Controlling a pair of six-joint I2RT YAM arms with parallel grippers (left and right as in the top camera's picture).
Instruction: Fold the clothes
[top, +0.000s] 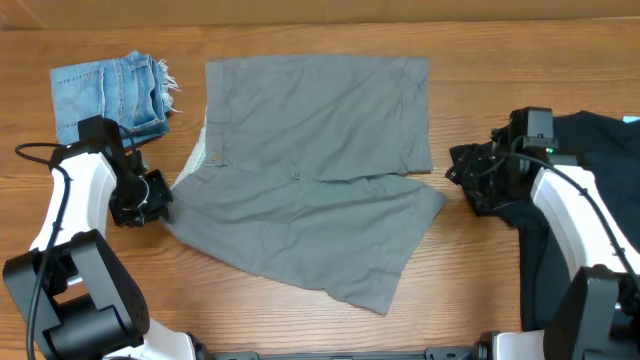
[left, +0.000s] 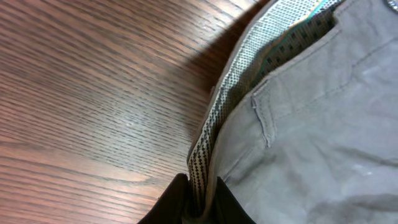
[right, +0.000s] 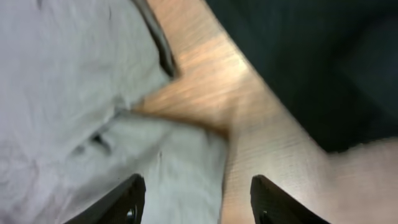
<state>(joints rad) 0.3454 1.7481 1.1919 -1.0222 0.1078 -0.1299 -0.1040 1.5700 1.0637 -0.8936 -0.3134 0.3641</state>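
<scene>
Grey-khaki shorts (top: 310, 170) lie spread flat at the middle of the table (top: 480, 290), waistband toward the left arm and leg hems toward the right arm. The left gripper (top: 155, 195) sits at the waistband edge. In its wrist view the two dark fingers (left: 168, 208) meet on the dotted whitish lining, so the jaws read as clenched on the cloth, a hold suited to lifting that edge for a fold. The right gripper (top: 462, 175) hangs just off the hem side, its fingers (right: 127, 199) spread wide with nothing between them, probably placed to take the opposite edge. Small denim shorts (top: 105, 92) lie apart at the far left. A black T-shirt (top: 600, 150) lies under the right arm, clear of the hems. The left fingertips show just above the frame's lower edge, but the depth of the bite cannot be judged. The right wrist view is blurred, and contact with the cloth cannot be told.
</scene>
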